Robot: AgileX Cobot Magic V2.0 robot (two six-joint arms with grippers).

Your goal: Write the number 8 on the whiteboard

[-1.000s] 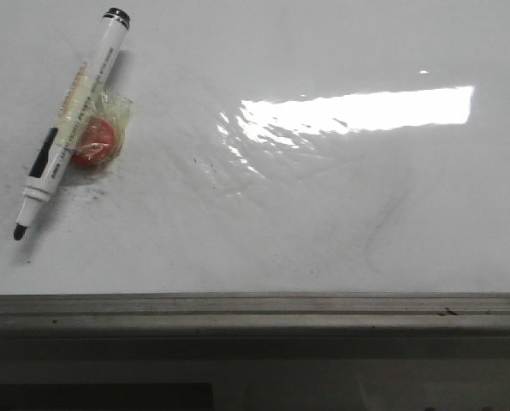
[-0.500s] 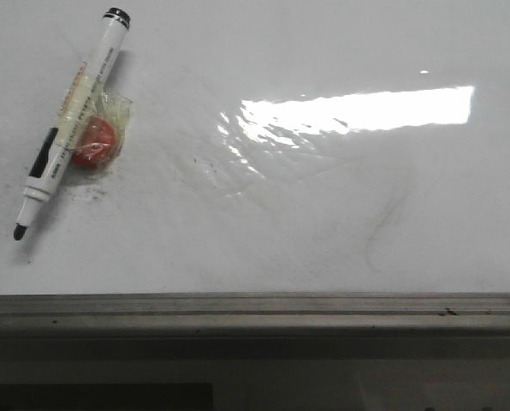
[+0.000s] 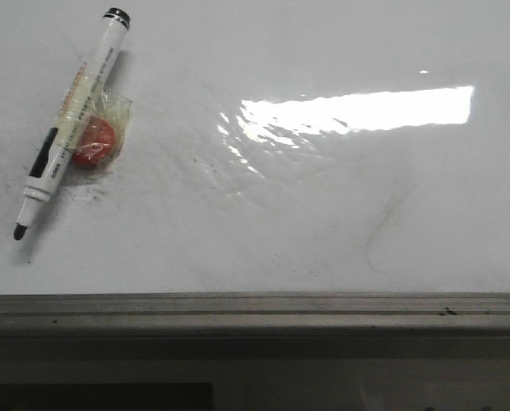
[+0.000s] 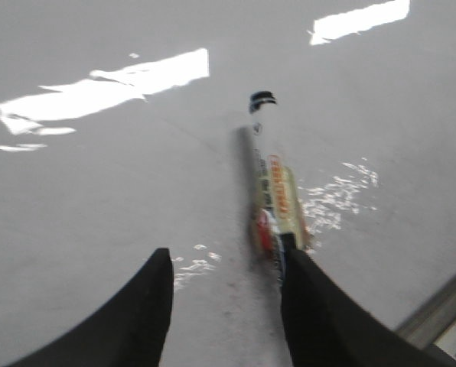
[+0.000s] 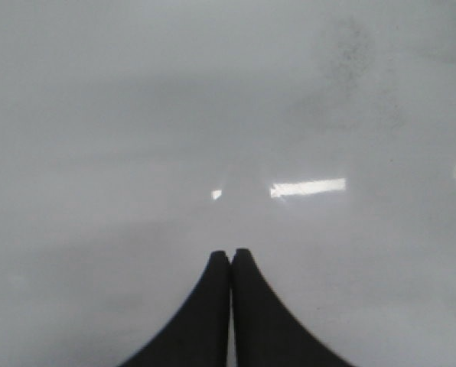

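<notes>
Front view: marker (image 3: 69, 121) lies diagonally, tip toward whiteboard (image 3: 323, 214) rail.

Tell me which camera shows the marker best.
The front view: the whole marker lies sharp on the whiteboard. The left wrist view shows it blurred beyond the open left gripper; the right wrist view misses it.

Marker (image 3: 71, 120) and red ball (image 3: 94, 142) far-left; elsewhere unobstructed.

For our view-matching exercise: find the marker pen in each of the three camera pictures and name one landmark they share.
Front view: marker pen lies at upper left, beside a red blob.
Left wrist view: it lies just beyond the open left tool, cap end away.
Right wrist view: not in it.
Shared landmark: the whiteboard with its glare.
</notes>
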